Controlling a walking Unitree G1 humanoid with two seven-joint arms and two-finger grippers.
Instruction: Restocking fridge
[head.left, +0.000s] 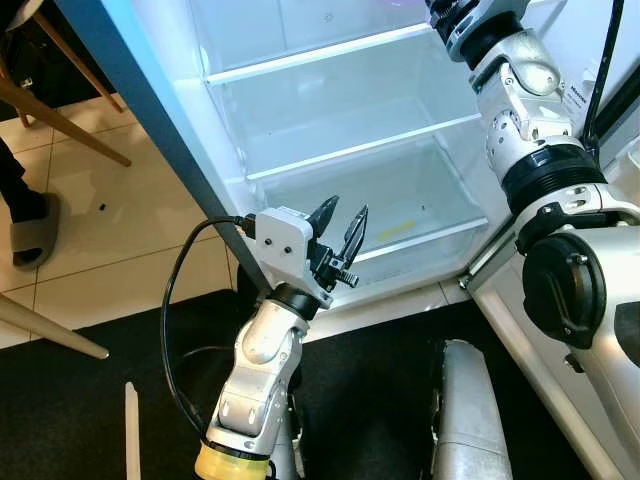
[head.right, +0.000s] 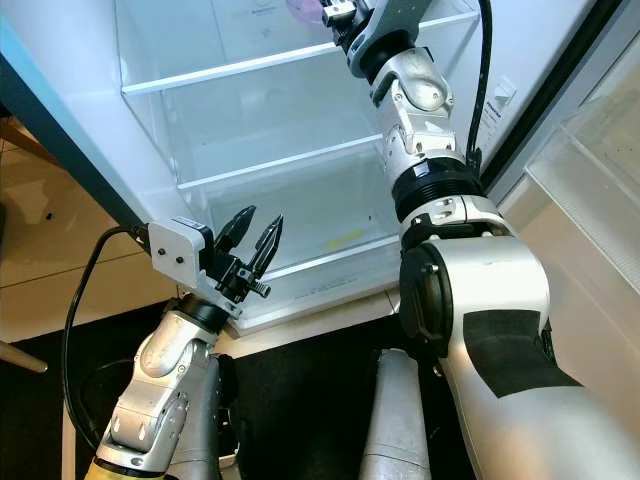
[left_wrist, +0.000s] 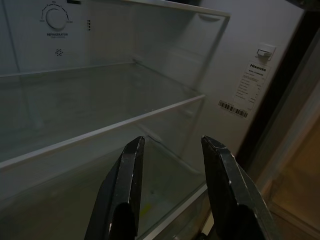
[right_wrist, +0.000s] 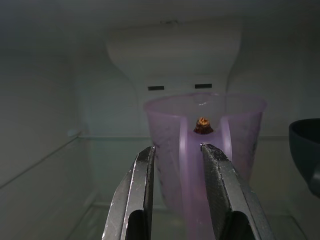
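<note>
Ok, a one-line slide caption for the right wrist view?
Right gripper, fingers straddling the handle of a translucent purple plastic measuring jug on a fridge shelf.

A jug (right_wrist: 205, 150) stands in the fridge (head.left: 330, 150) (bowl (right_wrist: 306, 145) beside it).

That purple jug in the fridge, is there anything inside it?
A small brown lump shows near the rim of the purple jug, above its handle, which stands between the right gripper's fingers. The cloudy wall hides anything lower down. A dark bowl stands beside it.
</note>
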